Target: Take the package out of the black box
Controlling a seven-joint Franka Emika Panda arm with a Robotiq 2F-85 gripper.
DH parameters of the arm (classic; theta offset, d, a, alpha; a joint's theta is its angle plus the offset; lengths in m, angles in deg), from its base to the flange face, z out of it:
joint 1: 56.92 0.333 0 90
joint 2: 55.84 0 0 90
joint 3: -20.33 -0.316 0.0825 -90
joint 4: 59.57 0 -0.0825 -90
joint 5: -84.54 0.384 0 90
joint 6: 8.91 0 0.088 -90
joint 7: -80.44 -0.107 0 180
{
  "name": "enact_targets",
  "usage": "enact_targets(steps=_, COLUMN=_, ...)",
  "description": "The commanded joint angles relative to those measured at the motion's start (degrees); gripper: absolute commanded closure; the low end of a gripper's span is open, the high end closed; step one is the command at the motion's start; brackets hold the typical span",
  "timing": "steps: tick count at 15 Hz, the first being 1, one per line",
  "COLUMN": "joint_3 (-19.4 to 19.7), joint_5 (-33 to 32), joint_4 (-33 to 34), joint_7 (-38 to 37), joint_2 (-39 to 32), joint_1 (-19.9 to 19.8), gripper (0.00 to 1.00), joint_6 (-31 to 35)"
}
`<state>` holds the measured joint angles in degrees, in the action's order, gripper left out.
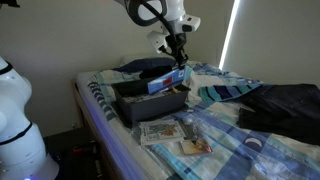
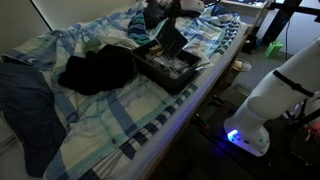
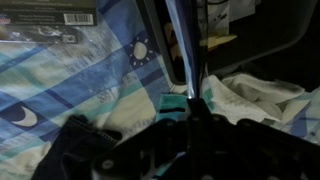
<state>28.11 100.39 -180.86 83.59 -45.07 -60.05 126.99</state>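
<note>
I'm working in a dim room. The desk [image 1: 250, 150] is a bed under a blue-and-white checked sheet [image 3: 60, 70] printed with moons and suns. Behind it the wall [image 1: 60, 35] is dark, broken by one bright vertical strip of light [image 1: 232, 30]. The floor [image 2: 190, 160] alongside is dark, with a small blue glow [image 2: 232, 136].

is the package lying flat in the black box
No, the package tilts up out of the black box, with its upper edge in the gripper.
</note>
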Motion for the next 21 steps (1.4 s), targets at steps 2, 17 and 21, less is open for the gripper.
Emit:
enact_targets(steps=2, joint_3=1.2, joint_5=0.3, joint_4=1.4, joint_7=-3.2, joint_2=0.8, joint_1=-2.1, gripper=1.0, joint_6=-0.8)
enact_targets(steps=17, joint_3=6.3, joint_5=-3.2, joint_4=-0.6, joint_7=-7.1, joint_2=2.6, joint_1=-9.2, gripper=1.0, joint_6=-2.9)
enact_targets(steps=21, joint_3=6.3, joint_5=-3.1, joint_4=-0.5, joint_7=-7.0, joint_2=2.1, joint_1=-9.2, gripper=0.98, joint_6=-2.0)
